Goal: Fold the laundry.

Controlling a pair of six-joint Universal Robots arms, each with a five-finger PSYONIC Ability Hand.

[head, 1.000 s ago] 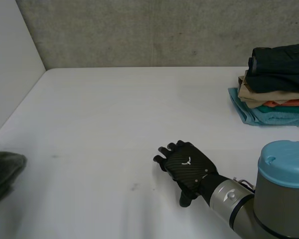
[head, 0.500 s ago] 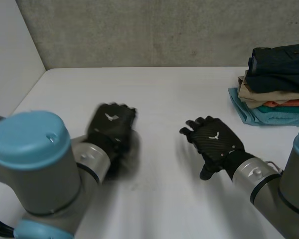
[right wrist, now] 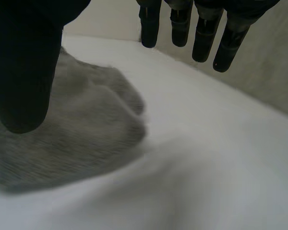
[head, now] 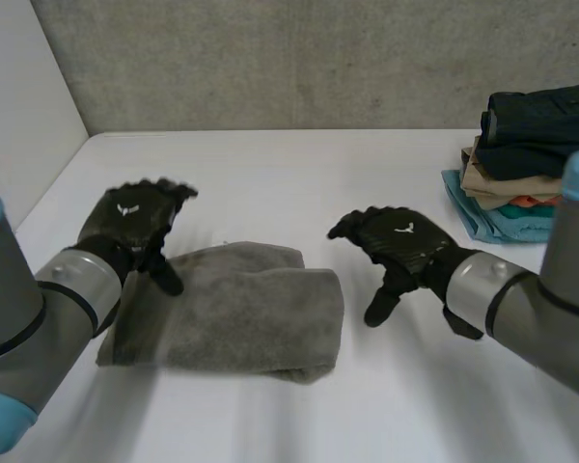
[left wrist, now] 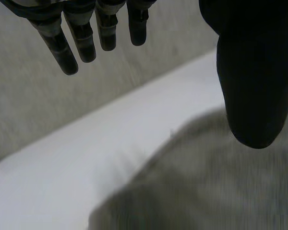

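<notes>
1. A white, smooth, matte worktop (head: 270,164) spreads across the head view from 9 o'clock to 3 o'clock.
2. A rough grey back wall (head: 289,58), like concrete with small pits and mottling, runs along the worktop's far edge at 12 o'clock.
3. A plain white side wall (head: 19,106) stands at 9 to 10 o'clock and meets the back wall in a corner near 11 o'clock.
4. The light is soft and even, leaving the worktop bright.
</notes>
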